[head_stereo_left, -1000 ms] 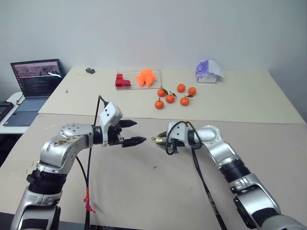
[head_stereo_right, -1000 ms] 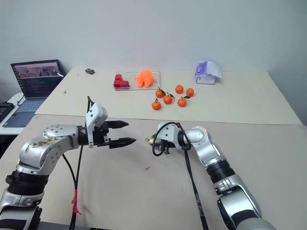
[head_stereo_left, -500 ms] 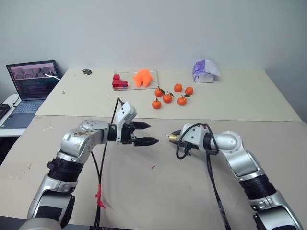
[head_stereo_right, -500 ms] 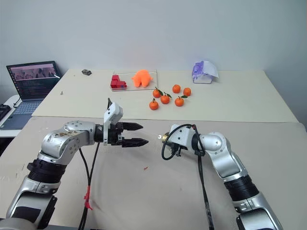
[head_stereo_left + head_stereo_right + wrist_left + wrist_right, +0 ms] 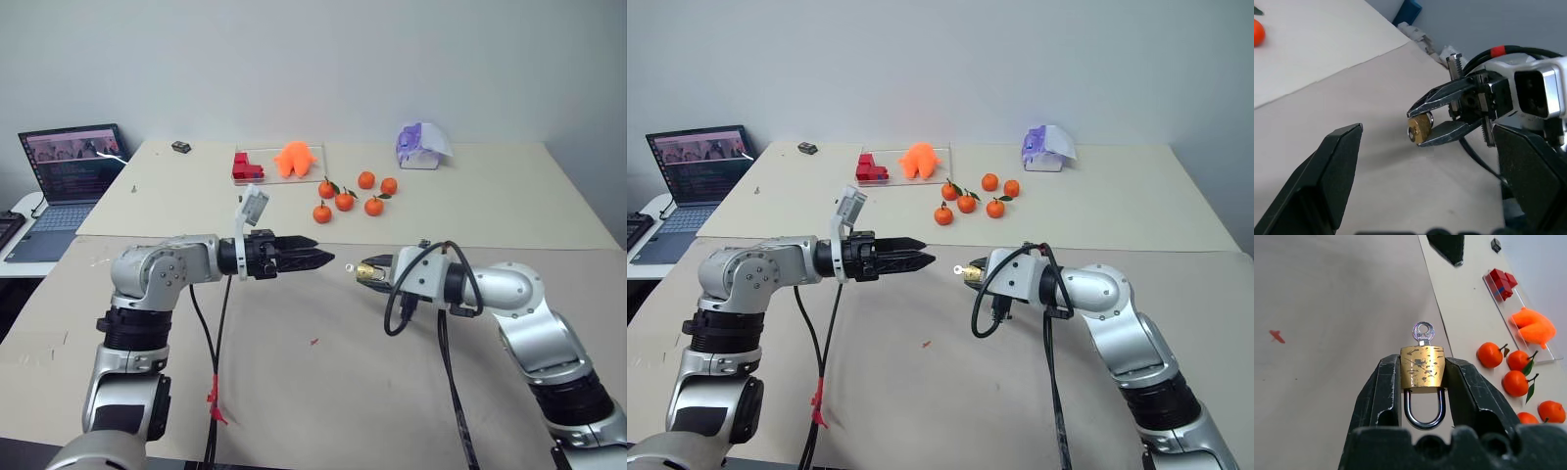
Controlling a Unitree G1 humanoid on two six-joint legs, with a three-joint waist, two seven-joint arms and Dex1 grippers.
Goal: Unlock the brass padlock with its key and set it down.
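Your right tool point(image 5: 1421, 382) clenches the brass padlock point(image 5: 1422, 368) by its 2 flat sides, held in the air above the near table point(image 5: 294, 392), shackle toward the wrist. The key point(image 5: 1423, 332) already sits in the keyway, its round silver bow sticking out toward your left tool point(image 5: 318, 260), which stands released, jaws spread, just left of the lock and apart from it. The step in hand looks like the turn of the key: next, bring the left tool's tips onto that thin flat bow, pinch and rotate. The brass body is scuffed and blocky; the shackle is smooth, rounded steel.
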